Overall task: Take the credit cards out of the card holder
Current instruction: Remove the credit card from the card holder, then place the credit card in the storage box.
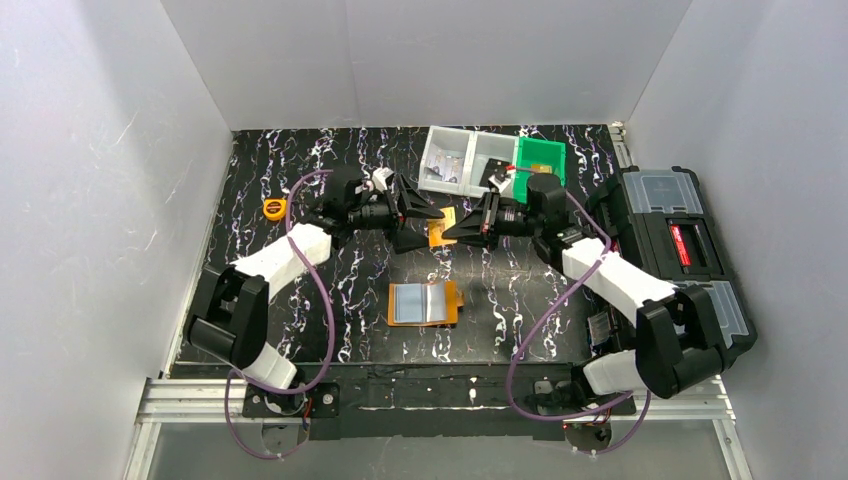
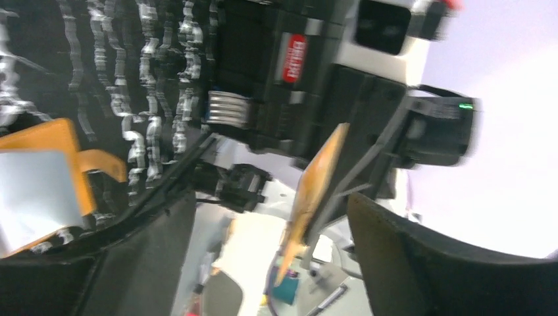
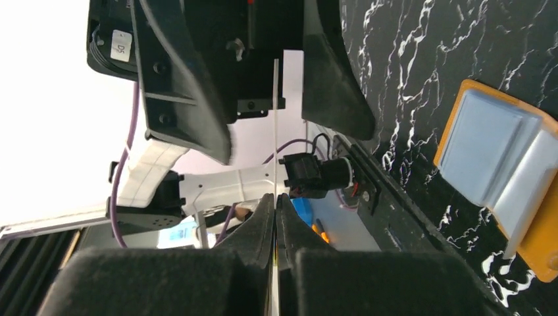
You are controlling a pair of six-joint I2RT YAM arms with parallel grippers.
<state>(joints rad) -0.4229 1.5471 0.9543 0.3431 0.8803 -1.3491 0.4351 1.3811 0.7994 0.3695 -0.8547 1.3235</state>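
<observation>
The orange card holder (image 1: 455, 300) lies open on the table in front of both arms, with pale blue plastic pockets. It also shows in the left wrist view (image 2: 59, 135) and the right wrist view (image 3: 460, 105). My right gripper (image 1: 458, 228) is shut on a thin flat card (image 1: 441, 228), orange on its visible face, and holds it above the table. The right wrist view (image 3: 275, 197) shows that card (image 3: 275, 131) edge-on. My left gripper (image 1: 430, 226) is open, with one finger on each side of the card's far end (image 2: 316, 191).
A round yellow tape measure (image 1: 274, 208) lies at the far left. Clear compartment bins (image 1: 465, 158) and a green bin (image 1: 540, 160) stand at the back. A black toolbox (image 1: 680, 245) fills the right side. White walls enclose the table.
</observation>
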